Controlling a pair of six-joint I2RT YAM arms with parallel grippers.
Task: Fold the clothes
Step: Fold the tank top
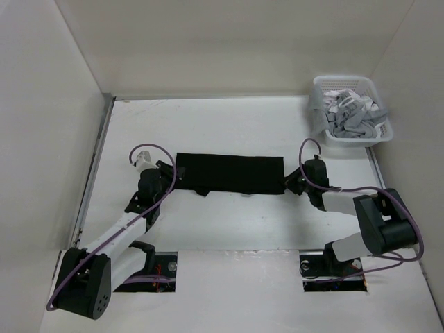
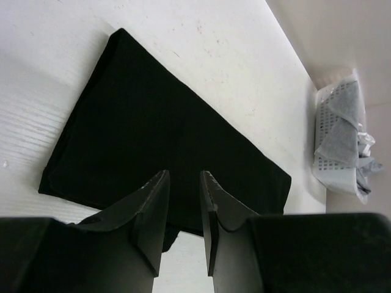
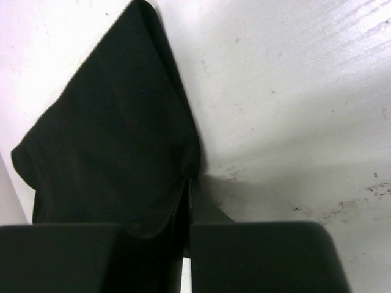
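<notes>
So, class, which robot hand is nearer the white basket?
Right. The right hand is at the black T-shirt's right end, in front and slightly left of the basket. The left hand is at the shirt's left end, much farther off.

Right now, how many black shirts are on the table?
1: the black T-shirt lies folded in the table's middle. The basket shows only grey-white garments; others may hide beneath.

Reaching forward from the near edge with both arms, elbows bent, wrists low and turned inward. Parted at the left gripper [image 2: 184, 178]; pinched onto the black T-shirt's [image 1: 229, 173] right end at the right gripper [image 1: 289, 184].
</notes>
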